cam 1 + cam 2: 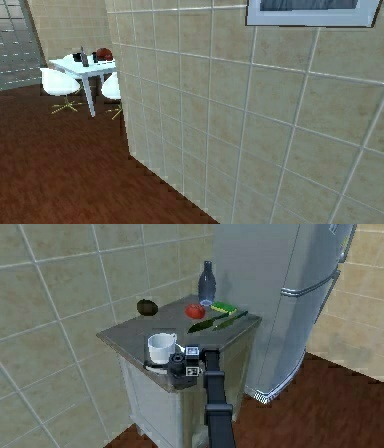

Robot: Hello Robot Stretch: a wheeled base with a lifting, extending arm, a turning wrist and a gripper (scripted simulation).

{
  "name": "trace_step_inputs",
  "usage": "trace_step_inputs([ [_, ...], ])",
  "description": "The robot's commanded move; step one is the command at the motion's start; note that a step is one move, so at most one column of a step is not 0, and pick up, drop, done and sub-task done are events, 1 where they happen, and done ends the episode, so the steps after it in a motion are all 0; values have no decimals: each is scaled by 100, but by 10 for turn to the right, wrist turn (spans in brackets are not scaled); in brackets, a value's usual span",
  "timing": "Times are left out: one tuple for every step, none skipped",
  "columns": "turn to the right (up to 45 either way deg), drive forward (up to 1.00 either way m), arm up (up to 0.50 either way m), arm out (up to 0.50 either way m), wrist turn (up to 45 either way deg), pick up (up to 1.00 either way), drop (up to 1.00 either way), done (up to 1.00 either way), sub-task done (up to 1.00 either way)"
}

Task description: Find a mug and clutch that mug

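A white mug (160,347) stands on the near left part of a small grey countertop (135,336) in the arm side view. The dark arm (215,409) rises from the bottom edge to the counter's front. Its gripper (176,364) sits right beside the mug's lower right side. I cannot tell whether it touches the mug or holds anything.
Also on the counter are a dark round thing (147,306), a red tomato (195,312), a dark bottle (207,282), a green-yellow sponge (222,308) and a long dark utensil (222,321). A grey fridge (300,304) stands right of it. In the forward view, a tiled wall (250,110) is close, with a white table (85,68) and chairs (60,83) at far left.
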Motion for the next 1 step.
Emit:
trace_step_inputs([
  [0,0,0,0,0,100,0,0,0],
])
